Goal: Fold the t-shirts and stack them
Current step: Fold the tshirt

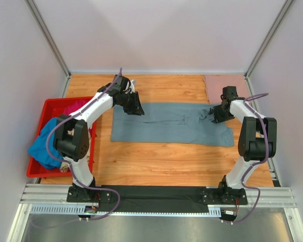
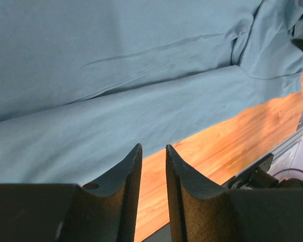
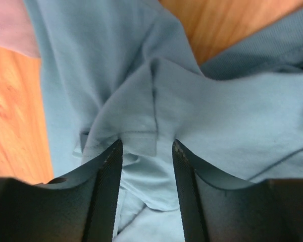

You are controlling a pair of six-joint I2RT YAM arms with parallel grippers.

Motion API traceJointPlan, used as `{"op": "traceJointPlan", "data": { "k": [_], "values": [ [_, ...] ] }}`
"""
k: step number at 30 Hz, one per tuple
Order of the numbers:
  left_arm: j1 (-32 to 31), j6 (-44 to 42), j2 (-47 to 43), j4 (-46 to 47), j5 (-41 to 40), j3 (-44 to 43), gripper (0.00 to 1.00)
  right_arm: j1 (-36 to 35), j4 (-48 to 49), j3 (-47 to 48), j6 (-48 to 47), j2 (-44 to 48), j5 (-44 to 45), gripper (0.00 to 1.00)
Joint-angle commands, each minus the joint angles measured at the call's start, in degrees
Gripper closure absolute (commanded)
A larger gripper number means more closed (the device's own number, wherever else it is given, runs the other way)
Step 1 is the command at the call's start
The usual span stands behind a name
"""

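Note:
A large slate grey-blue t-shirt (image 1: 171, 125) lies flat on the wooden table, folded lengthwise into a long band. My left gripper (image 1: 137, 108) hovers over its far left corner. In the left wrist view the left gripper (image 2: 151, 147) is slightly open and empty above the shirt. My right gripper (image 1: 213, 117) is at the shirt's far right end. In the right wrist view the right gripper (image 3: 147, 143) is open, with a bunched sleeve fold (image 3: 136, 121) between its fingers. A dusty-pink t-shirt (image 1: 221, 85) lies folded at the back right.
A red plastic bin (image 1: 49, 106) stands at the left table edge. It holds a bright blue shirt (image 1: 44, 146), a magenta one (image 1: 77, 107) and a bit of beige cloth (image 1: 65, 167). White walls enclose the table. A metal rail (image 1: 156, 199) runs along the near edge.

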State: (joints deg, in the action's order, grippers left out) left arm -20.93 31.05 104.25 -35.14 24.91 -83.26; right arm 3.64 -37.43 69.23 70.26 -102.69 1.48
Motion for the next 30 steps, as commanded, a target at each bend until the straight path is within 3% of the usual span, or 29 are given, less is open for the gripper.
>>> {"op": "traceJointPlan", "data": {
  "k": [1, 9, 16, 21, 25, 30],
  "values": [
    [0.0, -1.4, -3.5, -1.4, -0.8, 0.3, 0.68, 0.4, 6.1, 2.0, 1.2, -0.1, 5.5, 0.56],
    [0.0, -2.4, -3.8, -3.0, -1.7, 0.8, 0.68, 1.0, 6.3, 6.4, 0.3, -3.1, 7.0, 0.88],
    [0.1, -3.2, -4.1, -3.6, -2.1, 1.2, 0.68, 2.3, 7.4, 11.2, -7.0, -4.9, 4.0, 0.86],
    [0.0, -2.8, -4.0, -3.4, -2.3, 1.1, 0.68, 0.1, -3.3, 16.5, -19.0, -2.3, 6.4, 0.87],
    [0.1, -2.5, -3.3, -3.5, -2.0, 0.7, 0.68, -2.7, -2.7, 10.3, -24.7, 3.0, 5.5, 0.99],
    [0.1, -2.2, -3.3, -3.3, -2.0, 0.6, 0.68, -7.1, 0.9, -1.3, -26.7, 8.9, 5.0, 1.0]
  ]
}}
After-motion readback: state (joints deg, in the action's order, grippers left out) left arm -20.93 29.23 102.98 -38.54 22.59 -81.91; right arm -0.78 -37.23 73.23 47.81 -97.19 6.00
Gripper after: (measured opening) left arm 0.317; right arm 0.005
